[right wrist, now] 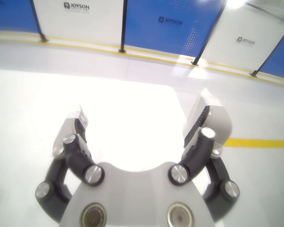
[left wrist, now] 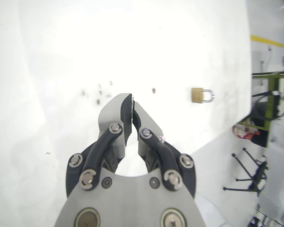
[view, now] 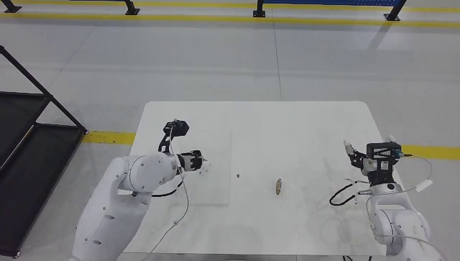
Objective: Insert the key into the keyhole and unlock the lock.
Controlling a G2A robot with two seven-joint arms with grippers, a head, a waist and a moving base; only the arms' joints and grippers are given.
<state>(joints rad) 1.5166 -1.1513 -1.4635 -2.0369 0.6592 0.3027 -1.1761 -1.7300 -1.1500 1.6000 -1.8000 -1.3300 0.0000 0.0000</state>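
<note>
**Left gripper** (left wrist: 132, 100): the two black pads are pressed together only toward their tips and meet in a thin ragged seam. Whether anything is held in that seam cannot be told. The gripper sits low over the white table (view: 302, 124), above its left half.

**Right gripper** (right wrist: 143, 105): the fingers stand wide apart, with their ribbed pads (right wrist: 196, 126) facing each other across the gap. It is held near the table's right edge and points away from the robot, toward the table's far right corner.

**Padlock** (left wrist: 201, 95): a brass body with a silver shackle, lying flat on the table. It is well apart from both grippers and roughly midway between them. It lies off to the side of the left gripper's tips, toward the right gripper. The brass body is the end nearer the left gripper, and the shackle is the farther end. The shackle appears seated in the body.

**Key**: it cannot be identified with certainty. A small brown object (left wrist: 153, 90) lies on the table between the left gripper's tips and the padlock, nearer the tips. It is too small to tell what it is.

**Other items**: a cluster of dark specks (left wrist: 99, 94) marks the table just beside the left gripper's tips, on the side away from the padlock. A black rack (view: 21, 153) stands on the floor beyond the table's left edge.
</note>
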